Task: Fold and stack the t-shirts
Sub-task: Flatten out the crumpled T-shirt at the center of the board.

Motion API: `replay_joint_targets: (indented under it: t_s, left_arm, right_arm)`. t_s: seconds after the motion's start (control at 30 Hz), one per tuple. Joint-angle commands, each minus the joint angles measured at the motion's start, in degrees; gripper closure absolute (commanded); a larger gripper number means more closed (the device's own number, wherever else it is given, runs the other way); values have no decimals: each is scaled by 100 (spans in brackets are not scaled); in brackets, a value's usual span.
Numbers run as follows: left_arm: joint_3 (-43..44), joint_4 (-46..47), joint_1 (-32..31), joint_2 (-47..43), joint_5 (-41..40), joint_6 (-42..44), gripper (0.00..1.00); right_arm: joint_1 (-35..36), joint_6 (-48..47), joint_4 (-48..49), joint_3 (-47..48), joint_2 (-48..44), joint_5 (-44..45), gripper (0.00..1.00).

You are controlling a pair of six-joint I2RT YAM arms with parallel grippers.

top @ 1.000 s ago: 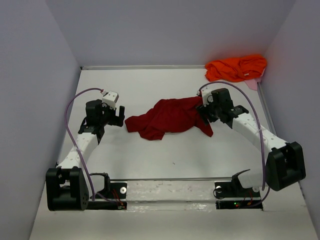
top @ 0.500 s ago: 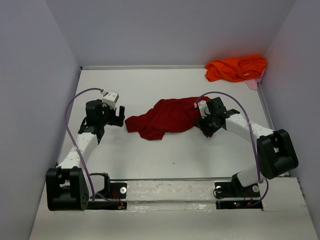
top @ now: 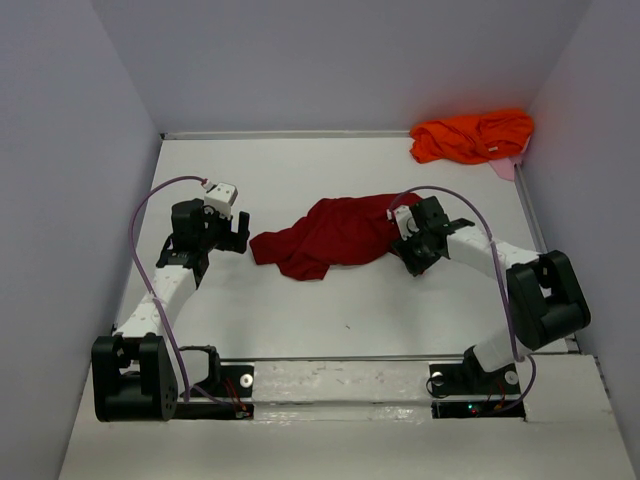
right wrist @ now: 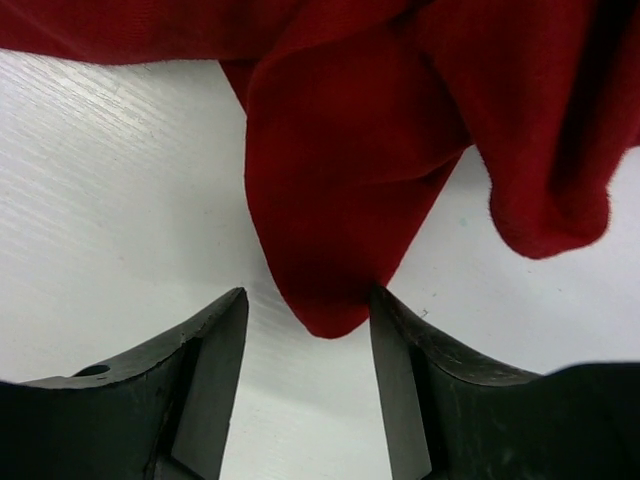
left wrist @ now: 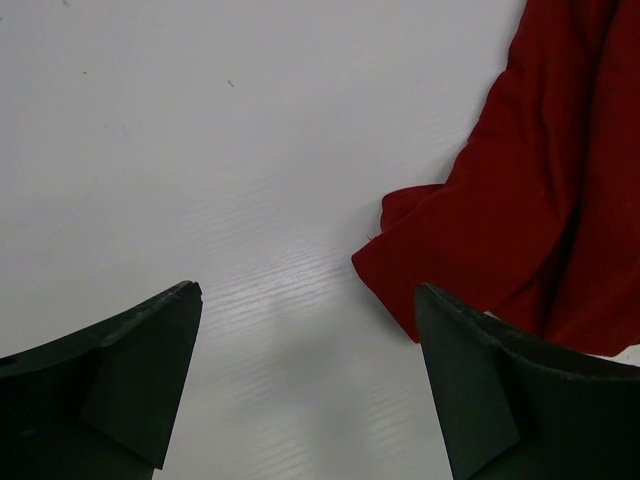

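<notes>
The dark crimson t-shirt [top: 335,232] lies crumpled in the middle of the table. My right gripper [top: 412,252] sits at its right end, open, with a hanging corner of the red cloth [right wrist: 335,230] reaching down between its fingertips [right wrist: 215,330]; the jaws are not closed on it. My left gripper [top: 238,232] is open and empty just left of the shirt's left edge [left wrist: 470,240], its tips over bare table. The bright orange t-shirt [top: 472,135] lies bunched in the far right corner, away from both grippers.
A pink scrap [top: 506,166] shows beside the orange shirt. Grey walls close the table [top: 300,300] on the left, back and right. Purple cables loop over both arms.
My right gripper has swung down and inward at the shirt's right end, its wrist turning, and the arm has folded closer. The left arm has not moved.
</notes>
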Motion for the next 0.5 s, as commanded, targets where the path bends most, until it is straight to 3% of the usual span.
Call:
replay_joint_targets:
  t_s: [0.0,0.2,0.3,0.33,0.4,0.47]
  left_arm:
    - [90,123,20,-41,43,48,3]
    - [99,105,20,-94,52,31,3]
    - [82,96,20,-103,43,31,3]
    - [90,96,20,-94,43,31,3]
    - [82,96,20,-94,43,39,3]
    - [82,96,20,-85,52,40,3]
  right_arm:
    - [1,29,87,-43,146,-75,44]
    - [1,38,70,-7,313,-92,49]
    - [1,29,61,-7,313,-118,65]
    - [-51,38,52,1,322,-127,80]
    - [-52,38,52,1,305,-127,99]
    - [-52,64,52,10,235,-101,100]
